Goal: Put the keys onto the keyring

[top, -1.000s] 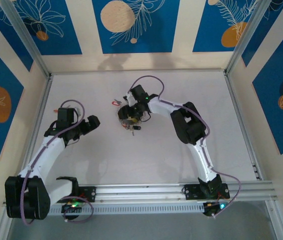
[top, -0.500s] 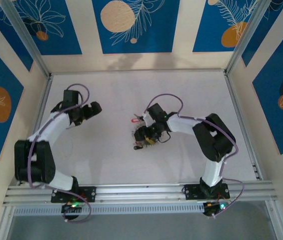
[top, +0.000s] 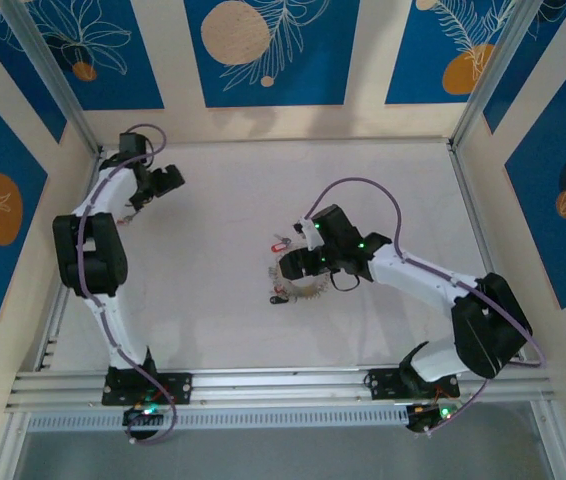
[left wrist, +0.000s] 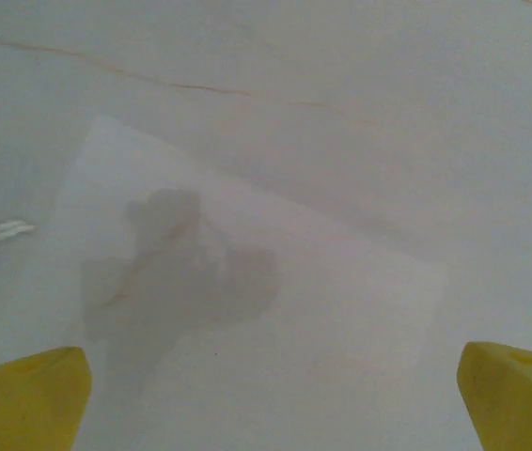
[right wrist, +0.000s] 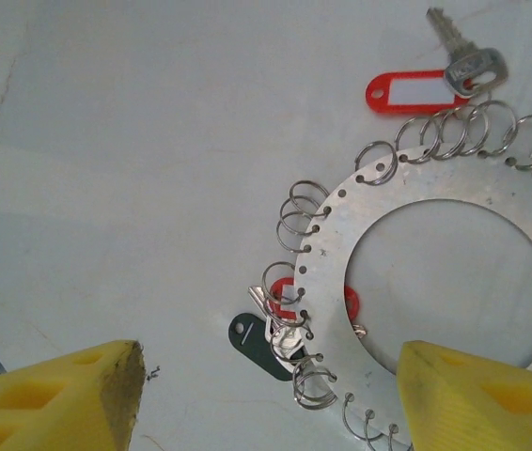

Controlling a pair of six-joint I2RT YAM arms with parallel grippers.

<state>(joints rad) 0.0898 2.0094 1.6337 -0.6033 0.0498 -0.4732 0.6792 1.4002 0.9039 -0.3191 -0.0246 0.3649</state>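
right gripper (top: 301,262) (right wrist: 271,404) hangs low over the middle of the table (top: 193,320), fingers spread wide and nothing pinched between them. in the wrist view its left yellow pad (right wrist: 59,395) sits well clear of the keyring (right wrist: 327,244), off toward the ring's 8 o'clock. the right pad (right wrist: 482,399) overlaps the ring's rim at about 5 o'clock, and whether it touches the metal cannot be told.

left gripper (top: 160,182) (left wrist: 271,404) is far away at the table's 10 o'clock, near the back corner. its jaws are spread even wider and empty, and a soft shadow (left wrist: 181,272) lies on the white surface below.

the keyring (top: 301,288) lies flat close to the table's centre, just beside the right gripper's tips. it is a silvery disc with a large round hole, its outer edge pierced by small holes that carry many little wire loops (right wrist: 454,132).

the keys (right wrist: 468,64) lie in three spots, one of them by the left gripper. at the ring's 12 o'clock in the wrist view, one silver key with a red tag (right wrist: 414,92) (top: 279,245) rests on the table just beside the loops; whether it is threaded on cannot be told. at the ring's 8 o'clock a second red tag (right wrist: 285,287) is partly under the disc. a dark green tag (right wrist: 252,343) and another small silver key (right wrist: 280,336) lie tangled among the loops there.
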